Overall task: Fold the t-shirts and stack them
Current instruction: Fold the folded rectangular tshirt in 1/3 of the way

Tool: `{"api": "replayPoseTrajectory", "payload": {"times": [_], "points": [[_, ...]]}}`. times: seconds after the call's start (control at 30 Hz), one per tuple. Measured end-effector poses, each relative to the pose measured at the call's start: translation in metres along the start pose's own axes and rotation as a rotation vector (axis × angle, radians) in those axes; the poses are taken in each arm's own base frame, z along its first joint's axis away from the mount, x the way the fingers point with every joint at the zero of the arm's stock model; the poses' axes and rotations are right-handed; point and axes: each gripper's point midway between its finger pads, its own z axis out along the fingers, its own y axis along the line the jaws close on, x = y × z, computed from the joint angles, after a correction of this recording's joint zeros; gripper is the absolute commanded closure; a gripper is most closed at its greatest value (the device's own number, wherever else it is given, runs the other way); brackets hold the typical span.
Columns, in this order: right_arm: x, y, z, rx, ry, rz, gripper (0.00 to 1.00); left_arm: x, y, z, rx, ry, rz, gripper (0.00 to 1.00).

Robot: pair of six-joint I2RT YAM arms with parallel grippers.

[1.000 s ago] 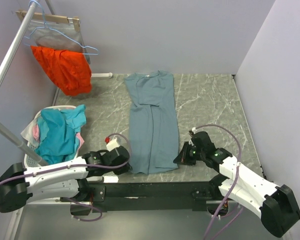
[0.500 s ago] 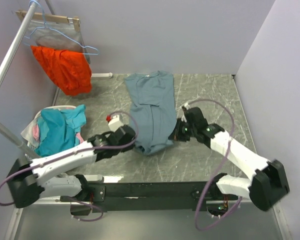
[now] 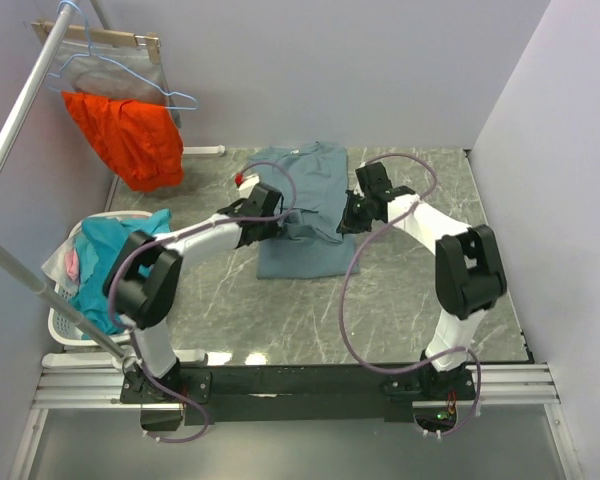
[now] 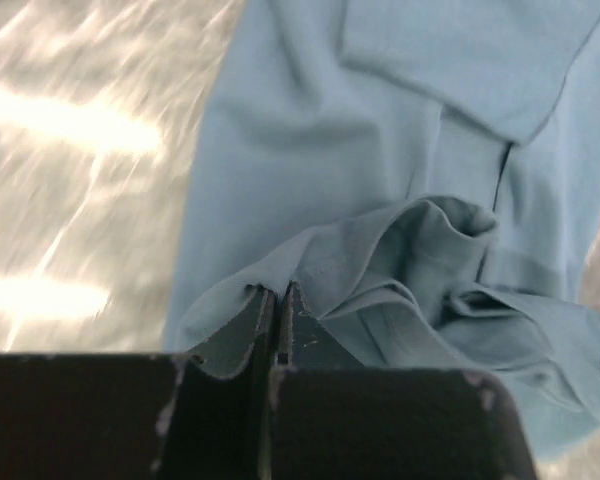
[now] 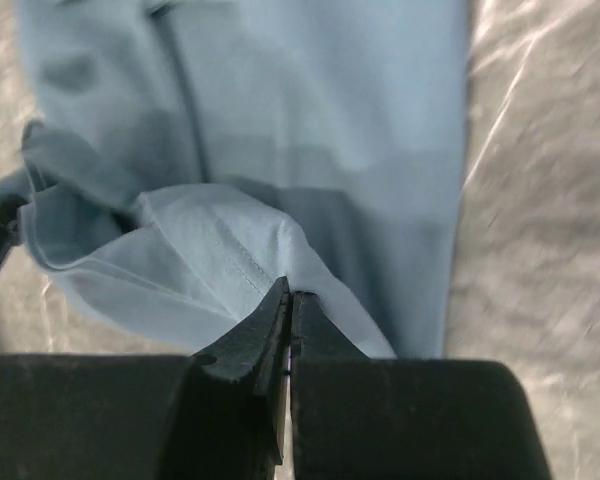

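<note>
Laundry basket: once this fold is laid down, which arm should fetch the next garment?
Left, probably. The basket sits on its side, and the right fingers would have to cross the t-shirt. Both the left fingers and the right are shut on its hem for now.

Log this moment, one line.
phase: half-fold | left gripper: shut on slate-blue t-shirt hem | right gripper: shut on hem | hem: lifted over shirt body

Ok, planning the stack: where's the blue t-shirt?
Top view: the blue t-shirt lies mid-table near the back wall, pinched by the left end effector and right end effector.
</note>
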Motion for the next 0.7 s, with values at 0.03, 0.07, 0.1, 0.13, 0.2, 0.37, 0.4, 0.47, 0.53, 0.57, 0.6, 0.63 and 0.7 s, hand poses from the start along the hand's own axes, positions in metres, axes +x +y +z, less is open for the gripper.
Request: {"api": "replayPoseTrajectory", "payload": {"times": [0.03, 0.07, 0.1, 0.13, 0.2, 0.37, 0.4, 0.47, 0.53, 0.57, 0.6, 0.63, 0.7], "points": [[-0.002, -0.004, 0.007, 0.009, 0.010, 0.008, 1.00, -0.002, -0.002, 0.008, 0.002, 0.005, 0.008, 0.99], [-0.005, -0.008, 0.013, 0.018, 0.020, 0.015, 1.00, -0.004, -0.003, 0.016, 0.001, 0.010, 0.014, 0.99], [-0.007, -0.011, 0.018, 0.028, 0.030, 0.022, 1.00, -0.006, -0.003, 0.023, 0.000, 0.016, 0.019, 0.99], [-0.010, -0.015, 0.024, 0.037, 0.035, 0.028, 1.00, -0.007, -0.003, 0.029, 0.000, 0.022, 0.023, 0.99], [-0.013, -0.020, 0.032, 0.048, 0.045, 0.040, 1.00, -0.008, 0.001, 0.039, -0.006, 0.031, 0.030, 0.99], [-0.029, -0.032, 0.047, 0.081, 0.038, 0.064, 0.51, -0.016, 0.017, 0.061, -0.031, 0.042, 0.045, 0.28], [-0.033, -0.033, 0.049, 0.089, 0.030, 0.064, 0.38, -0.019, 0.019, 0.064, -0.037, 0.041, 0.056, 0.20], [-0.044, -0.037, 0.049, 0.109, -0.004, 0.062, 0.33, -0.027, 0.023, 0.069, -0.047, 0.026, 0.051, 0.01], [-0.055, -0.042, 0.044, 0.133, -0.053, 0.055, 0.31, -0.036, 0.027, 0.069, -0.054, 0.002, 0.053, 0.01], [-0.058, -0.042, 0.041, 0.136, -0.071, 0.051, 0.31, -0.040, 0.027, 0.067, -0.052, -0.008, 0.053, 0.01], [-0.059, -0.042, 0.037, 0.138, -0.089, 0.048, 0.31, -0.044, 0.028, 0.062, -0.049, -0.022, 0.050, 0.01], [-0.060, -0.041, 0.031, 0.134, -0.100, 0.046, 0.31, -0.047, 0.028, 0.056, -0.044, -0.032, 0.050, 0.00], [-0.062, -0.035, 0.019, 0.112, -0.120, 0.042, 0.32, -0.055, 0.024, 0.039, -0.018, -0.053, 0.043, 0.01]]}}
